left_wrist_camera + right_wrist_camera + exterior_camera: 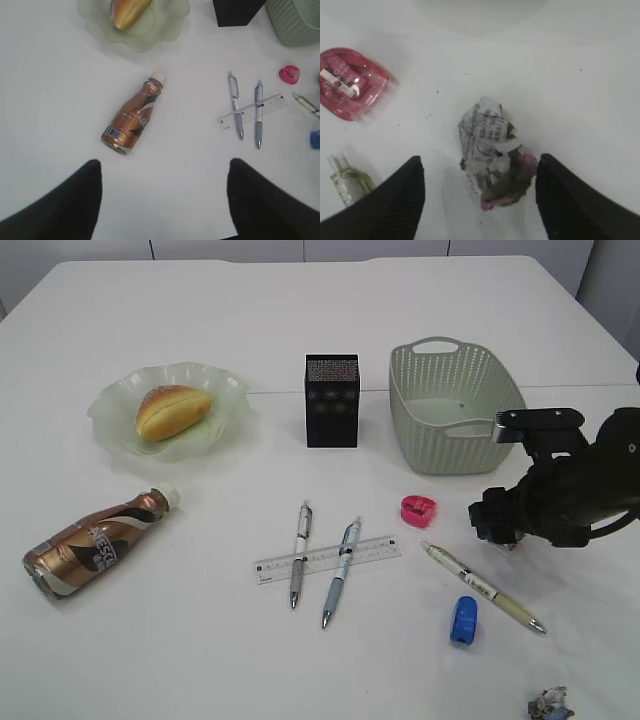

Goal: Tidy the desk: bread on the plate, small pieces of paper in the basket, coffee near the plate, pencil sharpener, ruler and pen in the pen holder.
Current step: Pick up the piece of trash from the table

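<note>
Bread (173, 410) already on plate (226, 392); coffee (95, 542) lying at 7 o'clock of it. Pens (299, 555), ruler (328, 559), sharpeners (418, 510) loose on desk (300, 330). Right gripper (479, 192) spread astride paper wad (490, 155); basket (452, 406) at 12 o'clock, path clear. Left gripper (164, 195) spread, empty, above bare desk.

Bread (173, 410) on plate (225, 390), left of pen holder (332, 400)
</note>
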Tool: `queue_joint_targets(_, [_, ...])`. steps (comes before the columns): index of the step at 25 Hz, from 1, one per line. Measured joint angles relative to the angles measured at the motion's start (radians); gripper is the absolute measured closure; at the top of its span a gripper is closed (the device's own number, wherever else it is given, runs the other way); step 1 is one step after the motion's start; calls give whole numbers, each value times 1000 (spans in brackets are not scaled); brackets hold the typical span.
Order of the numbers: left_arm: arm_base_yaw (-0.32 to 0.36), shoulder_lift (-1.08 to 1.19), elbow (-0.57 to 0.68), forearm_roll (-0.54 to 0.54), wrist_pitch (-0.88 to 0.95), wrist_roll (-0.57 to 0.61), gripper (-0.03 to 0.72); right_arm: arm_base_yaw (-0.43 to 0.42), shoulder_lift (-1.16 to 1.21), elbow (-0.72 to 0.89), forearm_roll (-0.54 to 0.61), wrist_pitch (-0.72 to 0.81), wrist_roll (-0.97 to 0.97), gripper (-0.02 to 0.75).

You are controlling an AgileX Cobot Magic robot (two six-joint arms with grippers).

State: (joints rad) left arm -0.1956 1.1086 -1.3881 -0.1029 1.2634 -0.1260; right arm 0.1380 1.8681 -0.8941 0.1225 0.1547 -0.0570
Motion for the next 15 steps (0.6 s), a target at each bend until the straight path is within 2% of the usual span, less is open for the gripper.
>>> queue_joint_targets(15, [0, 0, 0, 3, 0, 0, 128, 0, 35, -2, -1, -37, 0, 199])
